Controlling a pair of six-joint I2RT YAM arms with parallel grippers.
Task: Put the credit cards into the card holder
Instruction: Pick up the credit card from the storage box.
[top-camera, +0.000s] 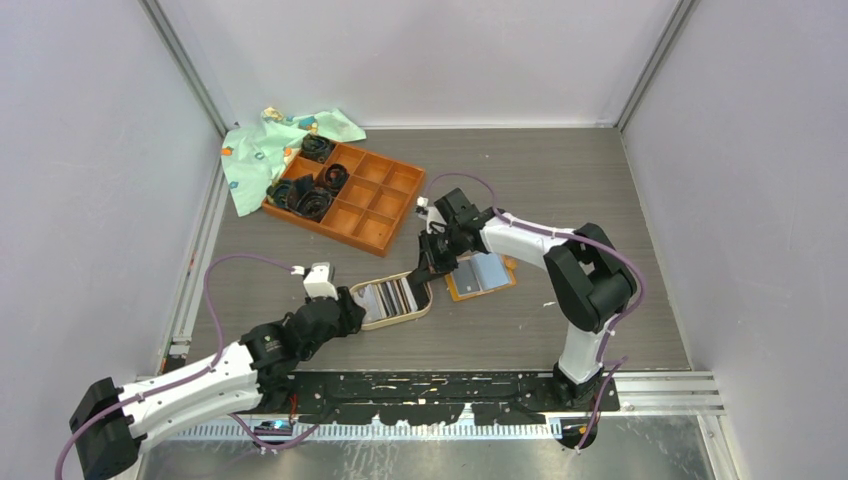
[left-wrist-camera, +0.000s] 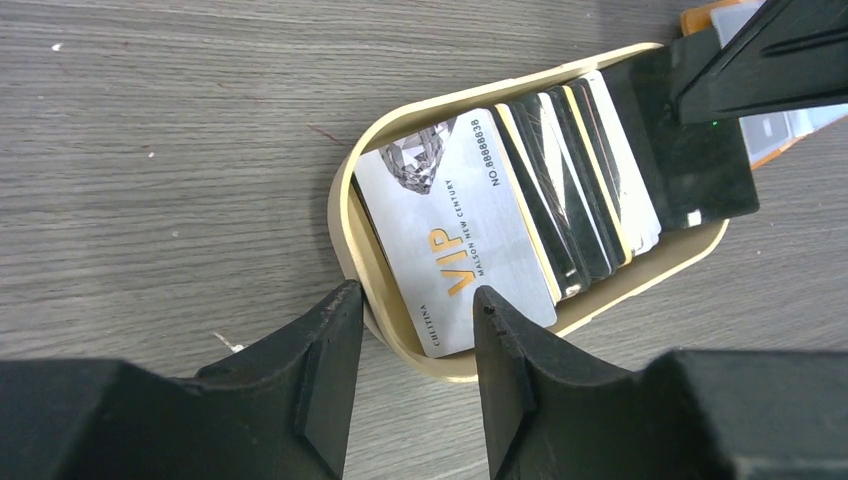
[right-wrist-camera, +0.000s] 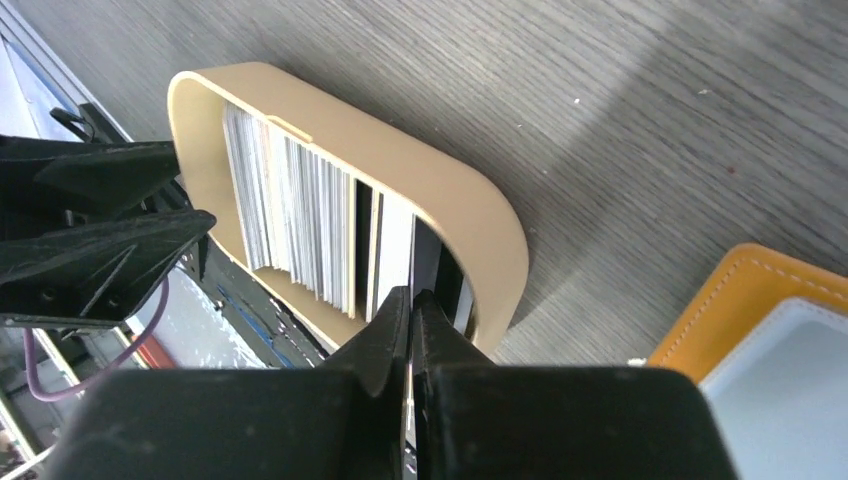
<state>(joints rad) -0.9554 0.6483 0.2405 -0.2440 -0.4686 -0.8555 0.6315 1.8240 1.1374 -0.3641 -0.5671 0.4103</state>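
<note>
Credit cards packed on edge in the tan dish. Card holder lies open just beside its right end. Right gripper is pinched shut there, whether on a card is unclear. Left gripper straddles the left rim, half-wide. Compartment tray sits well apart behind.

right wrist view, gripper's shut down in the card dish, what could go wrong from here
1. The right gripper is shut at the packed end of the credit cards; it may pinch two or slip off a thin edge.
2. Lifting could drag the tan dish: the left gripper stands open at its other end, seemingly not clamping it.
</note>
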